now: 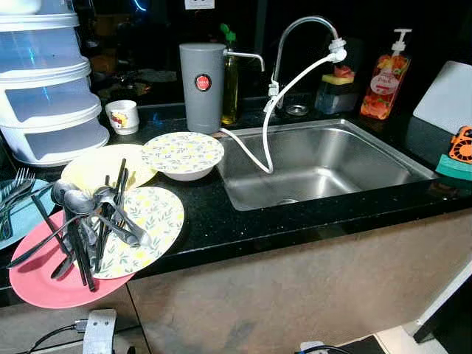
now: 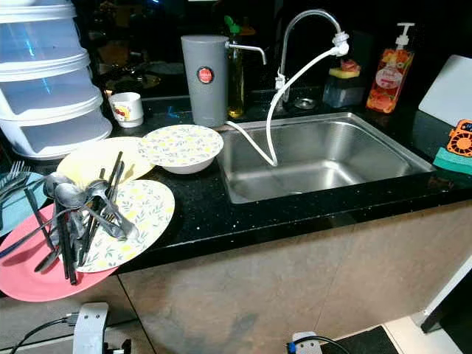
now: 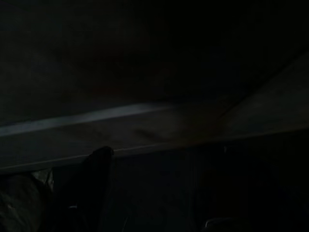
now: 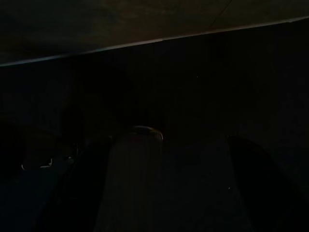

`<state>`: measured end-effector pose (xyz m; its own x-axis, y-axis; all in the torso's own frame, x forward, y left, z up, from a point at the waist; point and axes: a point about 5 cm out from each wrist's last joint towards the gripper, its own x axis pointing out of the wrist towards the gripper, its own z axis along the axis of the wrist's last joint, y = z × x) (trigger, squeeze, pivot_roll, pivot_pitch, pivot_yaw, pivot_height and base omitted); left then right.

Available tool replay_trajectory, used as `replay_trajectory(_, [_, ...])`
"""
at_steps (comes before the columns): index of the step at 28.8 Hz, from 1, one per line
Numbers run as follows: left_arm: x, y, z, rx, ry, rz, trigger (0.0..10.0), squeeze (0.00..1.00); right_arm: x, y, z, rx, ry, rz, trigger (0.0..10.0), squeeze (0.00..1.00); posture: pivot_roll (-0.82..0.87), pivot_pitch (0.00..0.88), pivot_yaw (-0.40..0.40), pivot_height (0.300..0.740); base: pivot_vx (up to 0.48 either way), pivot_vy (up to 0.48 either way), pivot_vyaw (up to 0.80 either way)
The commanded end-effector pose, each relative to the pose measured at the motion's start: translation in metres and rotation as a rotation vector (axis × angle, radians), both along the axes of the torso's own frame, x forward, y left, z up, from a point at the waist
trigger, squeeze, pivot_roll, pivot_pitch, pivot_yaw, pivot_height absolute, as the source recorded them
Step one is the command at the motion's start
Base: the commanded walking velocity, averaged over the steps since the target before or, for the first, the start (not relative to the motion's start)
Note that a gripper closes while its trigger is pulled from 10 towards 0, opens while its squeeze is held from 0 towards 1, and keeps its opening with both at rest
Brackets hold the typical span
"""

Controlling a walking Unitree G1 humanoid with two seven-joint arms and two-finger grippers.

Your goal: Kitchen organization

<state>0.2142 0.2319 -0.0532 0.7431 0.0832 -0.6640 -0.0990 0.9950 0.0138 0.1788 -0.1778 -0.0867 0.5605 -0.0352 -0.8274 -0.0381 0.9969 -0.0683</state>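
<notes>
Far left on the black surface (image 1: 221,221): stacked clear containers (image 1: 48,88), a small cup (image 1: 122,116) beside them. In front, a pink plate (image 1: 37,284) carries a patterned plate (image 1: 151,221) loaded with dark cutlery (image 1: 88,221); a yellow plate (image 1: 96,166) and patterned bowl (image 1: 182,155) lie behind. Centre: grey canister (image 1: 202,86), then steel sink (image 1: 383,158) with faucet (image 1: 299,29) and white hose (image 1: 280,96). Right: soap dispenser (image 1: 385,81), white board (image 1: 446,96).

Left gripper (image 3: 96,188) and right gripper (image 4: 159,188) hang in deep shade, well below and apart from the dishes; the right one is open.
</notes>
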Motion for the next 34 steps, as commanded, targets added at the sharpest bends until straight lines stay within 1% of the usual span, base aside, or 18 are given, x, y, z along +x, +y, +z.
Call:
replay_trajectory(1, [-0.003, 0.004, -0.002, 0.006, 0.018, 0.016, 10.0, 0.00, -0.001, -0.004, 0.000, 0.002, -0.002, -0.018, 10.0, 0.00, -0.07, 0.000, 0.027, 0.740, 0.000, 0.000, 0.00])
replay_trajectory(3, [-0.004, -0.006, -0.004, -0.002, 0.012, 0.009, 10.0, 0.00, -0.002, -0.017, 0.002, 0.004, -0.016, -0.051, 10.0, 0.00, -0.03, 0.000, 0.040, 0.740, 0.000, 0.000, 0.00])
replay_trajectory(4, [-0.004, -0.006, -0.004, -0.002, 0.012, 0.009, 10.0, 0.00, -0.002, -0.017, 0.002, 0.004, -0.016, -0.051, 10.0, 0.00, -0.03, 0.000, 0.040, 0.740, 0.000, 0.000, 0.00])
replay_trajectory(6, [-0.004, -0.015, -0.006, -0.019, 0.013, -0.017, 10.0, 0.00, -0.001, -0.024, 0.003, 0.001, -0.032, -0.068, 10.0, 0.00, -0.01, 0.000, 0.046, 0.740, 0.000, 0.000, 0.00])
replay_trajectory(9, [-0.011, -0.019, -0.011, -0.015, 0.044, -0.059, 10.0, 0.00, -0.003, -0.026, 0.002, -0.009, -0.023, -0.070, 10.0, 0.00, -0.01, 0.000, 0.039, 0.740, 0.000, 0.000, 0.00])
replay_trajectory(10, [-0.017, -0.020, -0.014, 0.015, 0.062, -0.137, 10.0, 0.00, -0.006, -0.025, 0.000, 0.003, -0.010, -0.080, 10.0, 0.00, -0.01, 0.000, -0.003, 0.740, 0.000, 0.000, 0.00])
replay_trajectory(12, [-0.020, -0.020, -0.015, 0.026, 0.066, -0.161, 10.0, 0.00, -0.008, -0.023, 0.000, 0.010, -0.004, -0.074, 10.0, 0.00, -0.01, 0.000, -0.004, 0.740, 0.000, 0.000, 0.00])
replay_trajectory(14, [-0.029, -0.015, -0.018, 0.014, 0.072, -0.104, 10.0, 0.00, -0.013, -0.017, -0.004, -0.013, 0.034, 0.012, 10.0, 0.00, -0.01, 0.006, 0.009, 0.740, 0.000, 0.000, 0.00])
replay_trajectory(15, [-0.029, -0.015, -0.018, 0.014, 0.072, -0.104, 10.0, 0.00, -0.013, -0.017, -0.004, -0.013, 0.034, 0.012, 10.0, 0.00, -0.01, 0.006, 0.009, 0.740, 0.000, 0.000, 0.00])
replay_trajectory(16, [-0.032, -0.012, -0.019, 0.008, 0.071, -0.066, 10.0, 0.00, -0.014, -0.016, -0.005, -0.016, 0.039, 0.024, 10.0, 0.00, -0.01, 0.006, 0.009, 0.740, 0.000, 0.000, 0.00])
replay_trajectory(19, [-0.039, -0.013, -0.023, -0.004, 0.079, -0.028, 10.0, 0.00, -0.018, -0.016, -0.006, 0.004, 0.040, -0.022, 10.0, 0.00, 0.01, 0.015, -0.010, 0.740, 0.000, 0.000, 0.00])
replay_trajectory(23, [-0.042, -0.015, -0.024, -0.006, 0.083, -0.018, 10.0, 0.00, -0.017, -0.016, -0.005, -0.001, 0.023, -0.024, 10.0, 0.00, 0.02, 0.021, -0.018, 0.740, 0.000, 0.000, 0.00])
replay_trajectory(24, [-0.043, -0.019, -0.026, -0.021, 0.100, -0.026, 10.0, 0.00, -0.015, -0.015, -0.005, -0.016, 0.007, -0.008, 10.0, 0.00, 0.03, 0.022, -0.016, 0.740, 0.000, 0.000, 0.00])
replay_trajectory(26, [-0.042, -0.028, -0.027, -0.055, 0.088, -0.064, 10.0, 0.00, -0.010, -0.008, -0.003, 0.052, -0.019, -0.022, 10.0, 0.00, 0.03, 0.022, -0.013, 0.740, 0.000, 0.000, 0.00])
replay_trajectory(27, [-0.041, -0.030, -0.026, -0.048, 0.075, -0.074, 10.0, 0.00, -0.008, -0.007, -0.002, 0.086, -0.024, -0.050, 10.0, 0.00, 0.03, 0.022, -0.011, 0.740, 0.000, 0.000, 0.00])
replay_trajectory(28, [-0.041, -0.030, -0.026, -0.048, 0.075, -0.074, 10.0, 0.00, -0.008, -0.007, -0.002, 0.086, -0.024, -0.050, 10.0, 0.00, 0.03, 0.022, -0.011, 0.740, 0.000, 0.000, 0.00])
replay_trajectory(30, [-0.040, -0.031, -0.025, -0.068, 0.044, -0.036, 10.0, 0.00, -0.005, -0.006, -0.001, 0.093, -0.036, -0.053, 10.0, 0.00, 0.02, 0.022, -0.010, 0.740, 0.000, 0.000, 0.00])
replay_trajectory(34, [-0.039, -0.030, -0.025, -0.081, 0.045, -0.008, 10.0, 0.00, -0.005, -0.005, -0.001, 0.082, -0.033, -0.034, 10.0, 0.00, 0.03, 0.020, -0.010, 0.740, 0.000, 0.000, 0.00])
